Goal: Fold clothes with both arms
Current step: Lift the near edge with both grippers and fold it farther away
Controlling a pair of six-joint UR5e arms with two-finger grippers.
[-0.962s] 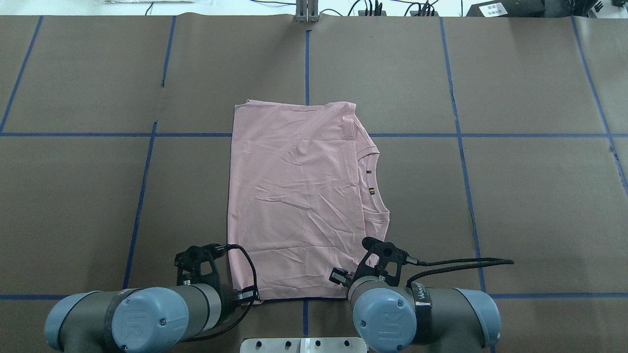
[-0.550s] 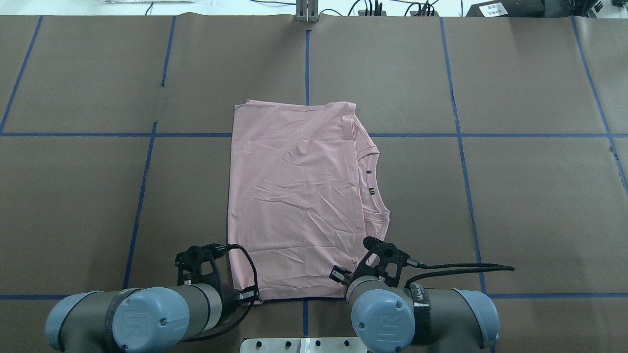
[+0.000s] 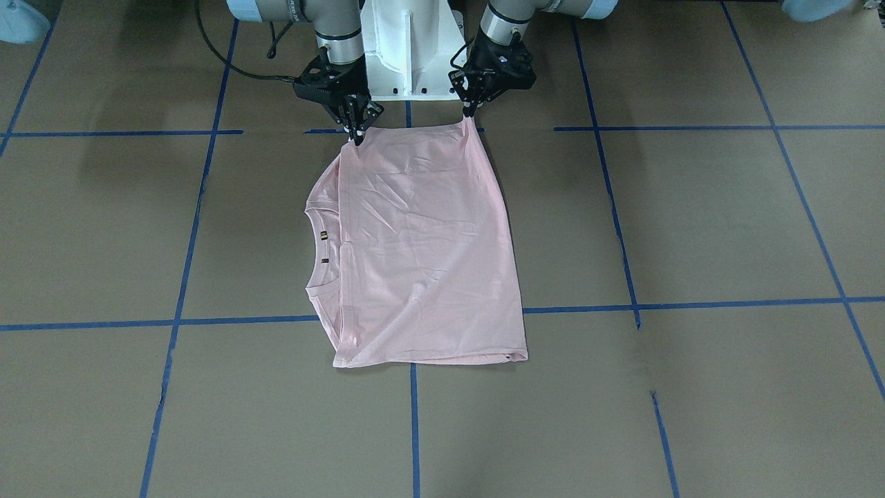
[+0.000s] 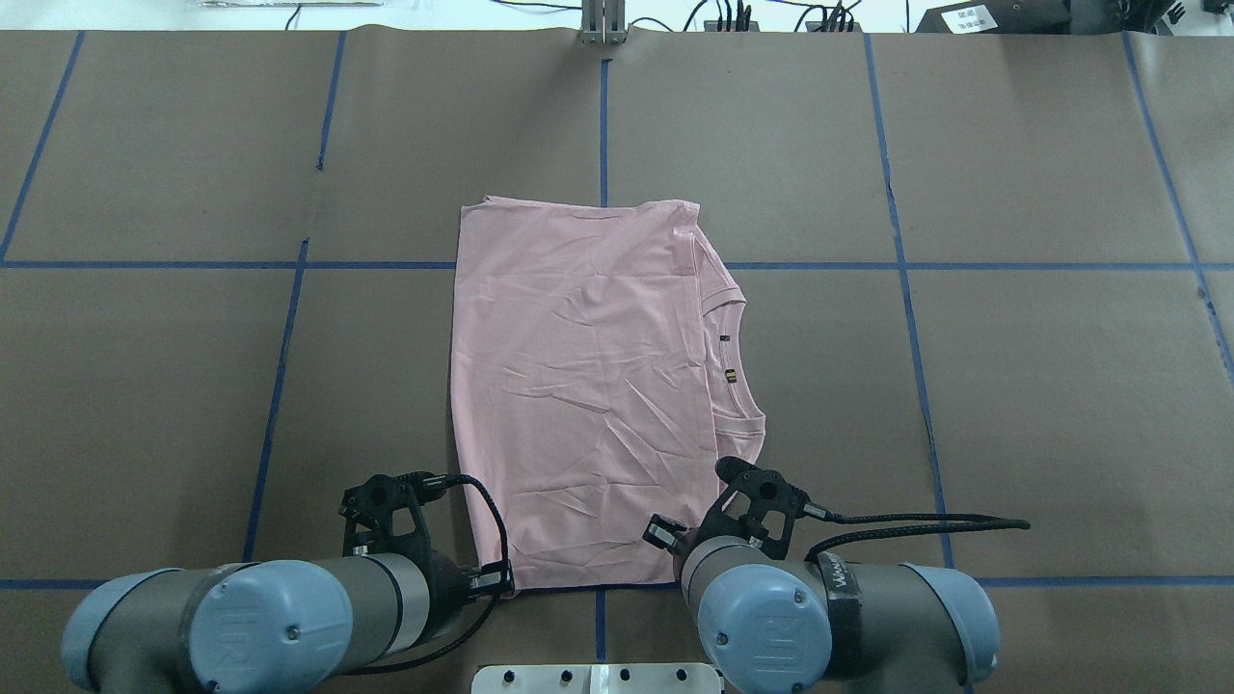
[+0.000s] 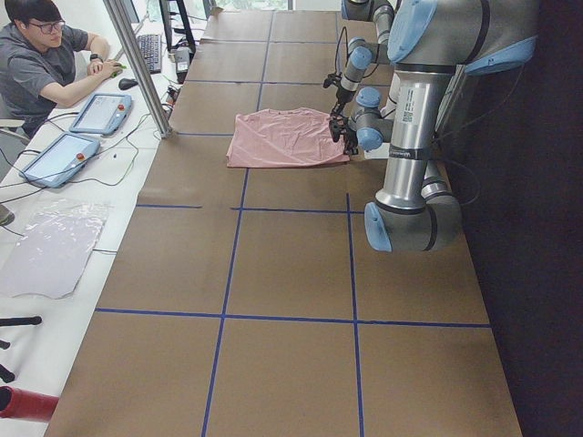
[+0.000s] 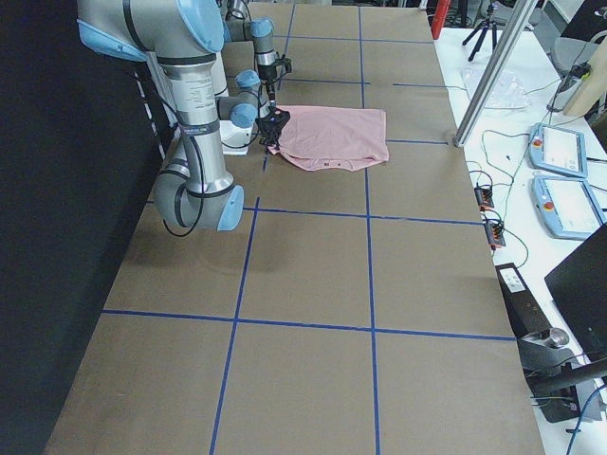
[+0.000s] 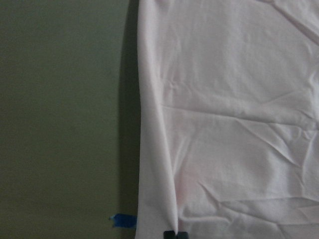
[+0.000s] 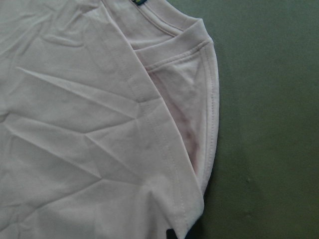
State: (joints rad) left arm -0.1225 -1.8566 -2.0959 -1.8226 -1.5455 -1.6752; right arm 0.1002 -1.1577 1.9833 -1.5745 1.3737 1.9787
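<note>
On brown blue-taped table (image 4: 964, 386), pink T-shirt (image 4: 578, 386)

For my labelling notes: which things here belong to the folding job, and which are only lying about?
Job: pink T-shirt; left gripper and right gripper, each pinching a near corner.
Lying about: tablets, plastic sheet.

Seated person (image 5: 46, 64) w/ tablets (image 5: 98, 111); blue tape grid (image 4: 603, 125)

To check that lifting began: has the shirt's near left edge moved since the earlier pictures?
Yes. The near left edge of the T-shirt drew rightward, away from the blue tape line.
</note>
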